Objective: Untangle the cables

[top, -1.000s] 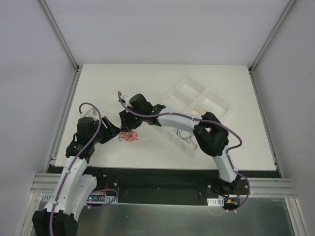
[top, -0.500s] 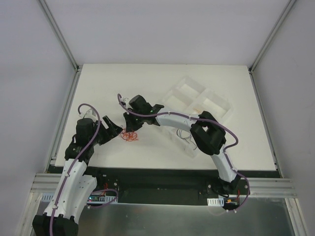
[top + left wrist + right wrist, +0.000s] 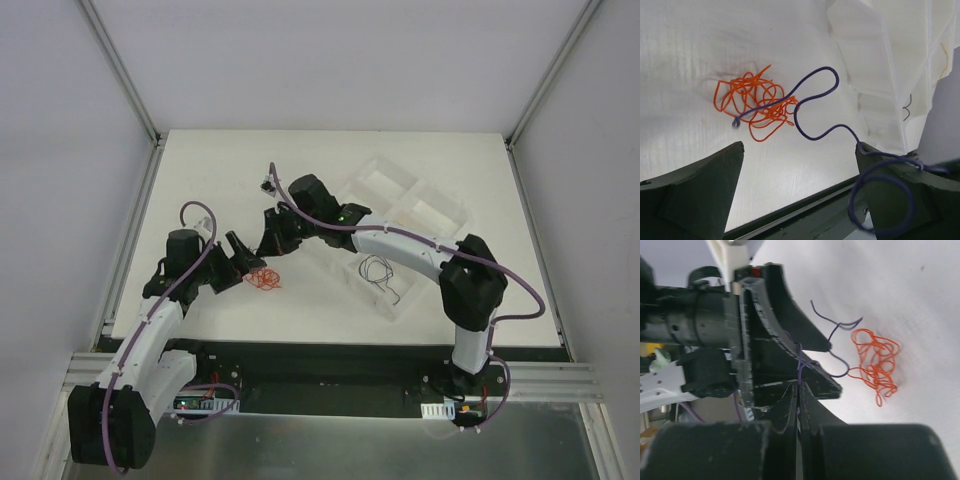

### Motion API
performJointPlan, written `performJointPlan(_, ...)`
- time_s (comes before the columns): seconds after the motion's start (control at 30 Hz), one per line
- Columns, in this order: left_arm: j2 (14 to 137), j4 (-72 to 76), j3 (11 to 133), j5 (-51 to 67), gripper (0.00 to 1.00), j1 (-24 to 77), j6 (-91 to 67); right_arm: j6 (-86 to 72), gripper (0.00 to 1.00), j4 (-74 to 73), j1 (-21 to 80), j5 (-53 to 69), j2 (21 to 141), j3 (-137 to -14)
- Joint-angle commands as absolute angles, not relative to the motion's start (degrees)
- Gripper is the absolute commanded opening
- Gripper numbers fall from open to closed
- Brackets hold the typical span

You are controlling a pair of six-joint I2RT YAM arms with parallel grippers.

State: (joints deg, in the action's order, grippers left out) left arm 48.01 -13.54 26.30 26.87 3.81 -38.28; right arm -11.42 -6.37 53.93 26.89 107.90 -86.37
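Pinching together at the bottom of the right wrist view, my right fingers point(image 3: 786, 407) have the thin dark blue wire point(image 3: 816, 80) running up out of the seam between them, so I read them as clamped on it. From that seam the wire climbs past the tip of one of my left fingers point(image 3: 695, 195), then wriggles out over the white worktop point(image 3: 230, 170).

My left fingers stand wide apart and grip nothing. In the left wrist view the blue wire makes a round loop in front of the right-hand one, and I cannot tell whether it touches that finger. Past the loop it runs over the worktop, rises into a tall narrow arch, then comes back down across the loose tangled ball of thin orange wire point(image 3: 757, 107). Its blurred end pokes out at the ball's lower left edge.

The orange ball lies flat on the worktop, just ahead of my left fingers and near my right ones. Seen from above, it sits between my left fingers and the clear plastic tray with compartments point(image 3: 415, 190).

The tray lies just beyond the blue arch. Its near compartment holds a curly thin dark wire point(image 3: 380, 272). A short tan strand point(image 3: 942, 55) shows in another compartment farther back.
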Motion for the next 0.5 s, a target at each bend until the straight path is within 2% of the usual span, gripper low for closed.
performJointPlan(0.0, 48.43, -8.35, 27.42, 30.58, 0.96, 4.48, -40.25, -15.38, 0.00, -2.46, 54.93, 31.46, 103.54, -85.69)
performJointPlan(0.17, 51.76, -6.95, 27.42, 29.19, 0.97, 4.48, -41.39, -18.36, 0.00, -2.55, 55.02, 32.61, 101.61, -87.27)
performJointPlan(0.27, 53.96, -6.15, 27.16, 27.08, 0.94, 4.39, -41.84, -17.85, 0.00, -5.17, 55.37, 31.39, 98.98, -89.03)
performJointPlan(0.37, 52.66, -4.93, 26.64, 27.07, 0.89, 4.39, -42.01, -14.25, 0.00, -11.49, 55.37, 24.82, 94.94, -90.52)
performJointPlan(0.47, 49.40, -5.18, 25.93, 23.57, 0.92, 4.31, -40.26, -9.42, 0.01, -18.71, 55.46, 17.68, 89.40, -91.14)
